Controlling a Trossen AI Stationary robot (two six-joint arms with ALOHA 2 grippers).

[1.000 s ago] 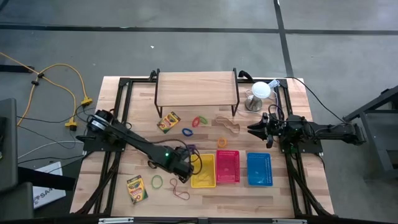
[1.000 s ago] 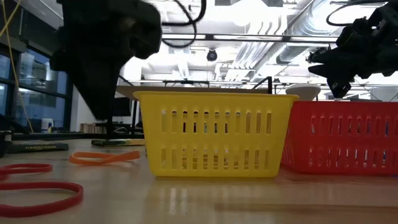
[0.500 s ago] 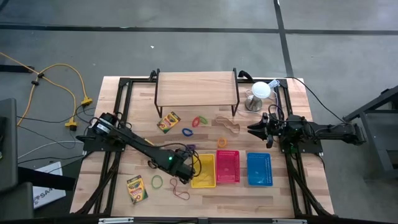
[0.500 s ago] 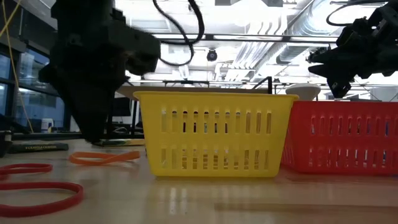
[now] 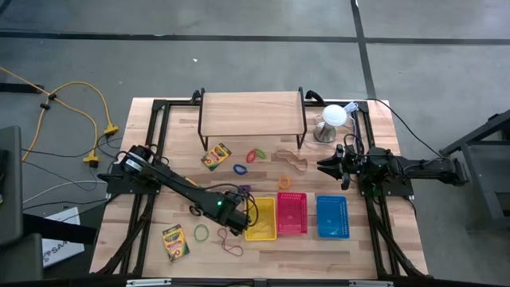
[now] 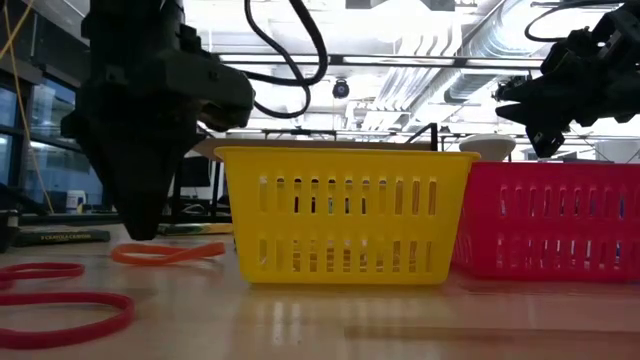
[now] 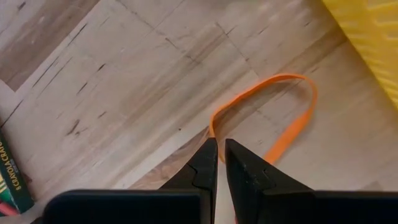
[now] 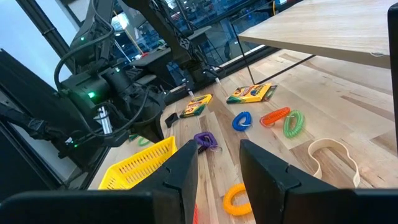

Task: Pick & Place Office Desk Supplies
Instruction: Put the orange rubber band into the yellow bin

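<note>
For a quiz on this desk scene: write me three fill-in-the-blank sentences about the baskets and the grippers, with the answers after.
1. The left gripper points down at an ______ rubber band lying on the table.
2. In the high view, the red basket sits between the yellow basket and the ______ basket.
3. The right gripper hangs with its fingers ______, holding nothing.

Missing words: orange; blue; open

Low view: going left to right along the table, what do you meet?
Red rubber bands → left gripper → orange rubber band → yellow basket → red basket, with the right gripper above it.
</note>
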